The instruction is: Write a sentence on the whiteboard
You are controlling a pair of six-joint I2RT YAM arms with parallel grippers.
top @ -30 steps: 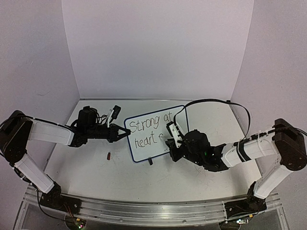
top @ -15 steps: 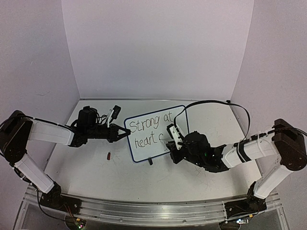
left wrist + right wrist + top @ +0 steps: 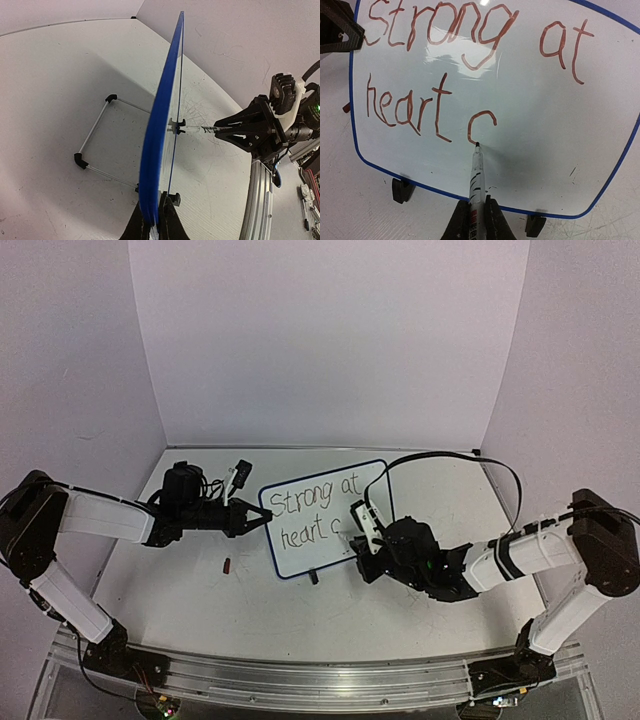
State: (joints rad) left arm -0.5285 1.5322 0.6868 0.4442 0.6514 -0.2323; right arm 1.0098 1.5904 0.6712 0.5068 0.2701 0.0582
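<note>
Right gripper [image 3: 476, 210] clamps marker [image 3: 477, 172], tip touching the whiteboard [image 3: 545, 150] at lower centre; left gripper [image 3: 154, 220] pinches its rim. Overpressing could tip it.

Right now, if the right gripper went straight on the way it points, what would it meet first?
The whiteboard: the right gripper's marker tip seems to touch its face, beside the unfinished letter.

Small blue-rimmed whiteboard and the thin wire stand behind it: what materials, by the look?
Small blue-rimmed whiteboard: glossy white face, probably melamine or coated steel, given the glare; rim looks like blue plastic. Thin wire stand: seemingly bare metal rod, with black plastic-looking corner caps.
</note>
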